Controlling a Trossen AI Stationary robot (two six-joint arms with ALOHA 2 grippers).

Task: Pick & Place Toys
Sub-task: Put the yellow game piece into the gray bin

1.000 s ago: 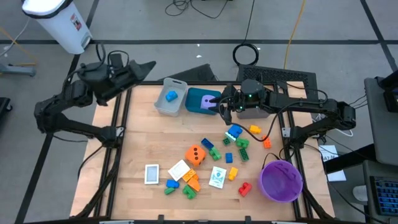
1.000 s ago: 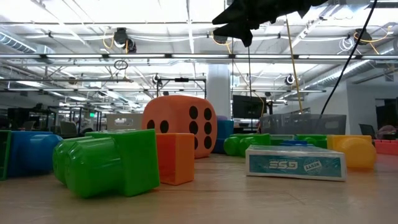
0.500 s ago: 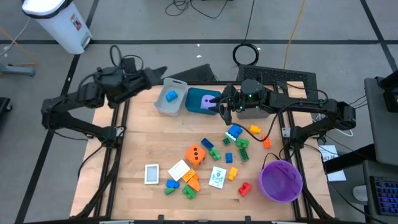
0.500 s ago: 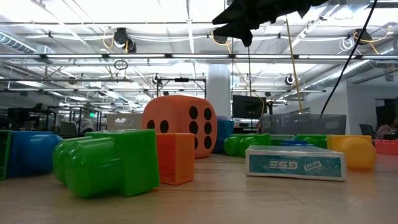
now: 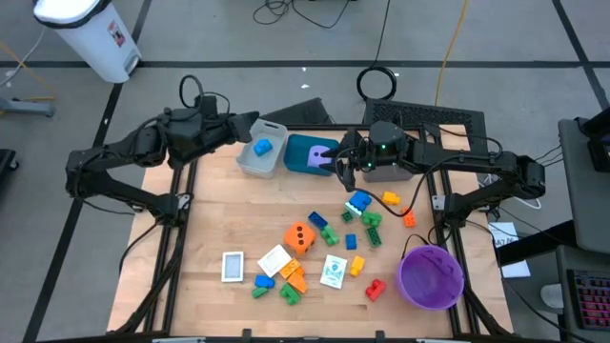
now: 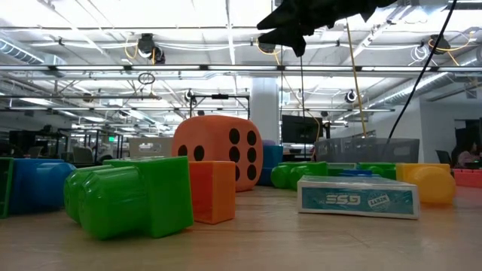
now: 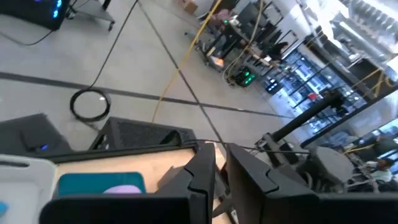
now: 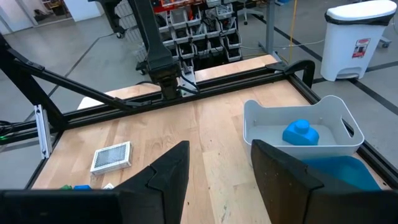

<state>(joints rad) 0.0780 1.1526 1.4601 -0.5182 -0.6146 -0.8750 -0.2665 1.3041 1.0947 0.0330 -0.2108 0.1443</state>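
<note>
Orange die [image 5: 299, 236] sits at an angle to table edges, upright, dots sideways

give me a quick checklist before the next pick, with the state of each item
1. Right pincer free to grab: ok, its fingers stand apart with nothing between them in the right wrist view.
2. Left pincer out of the way: ok, shut and empty, at the table's far left corner beside the grey tray.
3. Grey tray has room: ok, only one blue brick lies in it.
4. Teal tray has room: cannot tell, the purple dice is in it and the right arm covers part.
5. Toys left to pick: ok, the orange dice, bricks and cards lie loose mid-table.
6. Purple bowl clear of the pile: ok, it stands apart near the right edge.
</note>
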